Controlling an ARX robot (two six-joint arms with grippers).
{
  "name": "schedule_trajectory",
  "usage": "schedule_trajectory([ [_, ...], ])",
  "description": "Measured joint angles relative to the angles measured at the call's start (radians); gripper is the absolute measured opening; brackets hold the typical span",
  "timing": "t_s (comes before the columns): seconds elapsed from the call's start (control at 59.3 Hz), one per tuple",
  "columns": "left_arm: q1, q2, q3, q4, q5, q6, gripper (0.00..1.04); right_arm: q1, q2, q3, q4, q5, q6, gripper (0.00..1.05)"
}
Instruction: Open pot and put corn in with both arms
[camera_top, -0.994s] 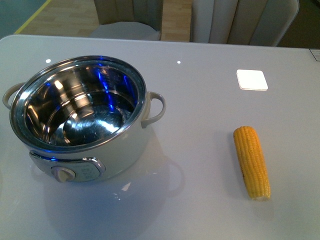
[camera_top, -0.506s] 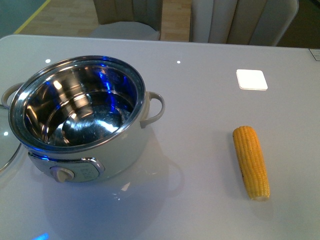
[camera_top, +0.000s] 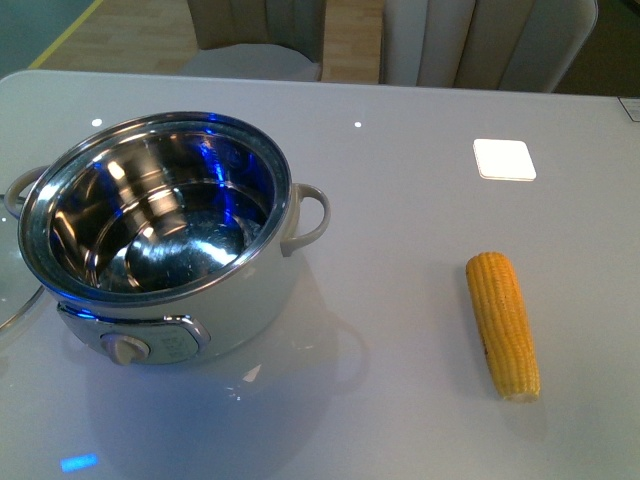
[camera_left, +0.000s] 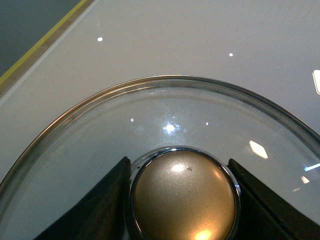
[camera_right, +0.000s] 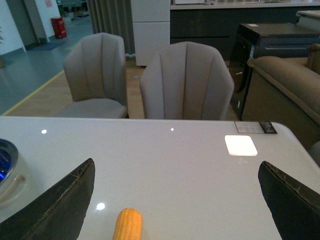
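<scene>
The white pot (camera_top: 165, 250) stands open at the table's left, its shiny steel inside empty. The yellow corn (camera_top: 503, 323) lies on the table at the right, apart from the pot. In the left wrist view my left gripper (camera_left: 182, 200) is shut on the cream and chrome knob (camera_left: 184, 197) of the glass lid (camera_left: 165, 107), held over the table. An edge of the lid (camera_top: 14, 305) shows left of the pot in the front view. In the right wrist view my right gripper (camera_right: 180, 200) is open, with the corn's tip (camera_right: 128, 225) between and below its fingers. Neither arm shows in the front view.
A white square patch (camera_top: 503, 158) sits on the table at the back right. Padded chairs (camera_right: 185, 82) stand beyond the table's far edge. The pot's edge (camera_right: 6, 162) shows at the side of the right wrist view.
The glass lid's edge has come into the front view at the left of the pot. The pot has shifted very slightly. The corn has not moved.
</scene>
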Motion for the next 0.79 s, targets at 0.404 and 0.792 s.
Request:
schedule_trajectory([
  [0.404, 0.009, -0.308, -0.179, 0.012, 0.0, -0.117, 0.98, 0.0, 0.0, 0.0, 0.0, 0.0, 0.0, 0.96],
  [0.792, 0.131, -1.324, -0.562, -0.408, 0.213, -0.302, 0.85, 0.0, 0.0, 0.0, 0.0, 0.001, 0.0, 0.96],
])
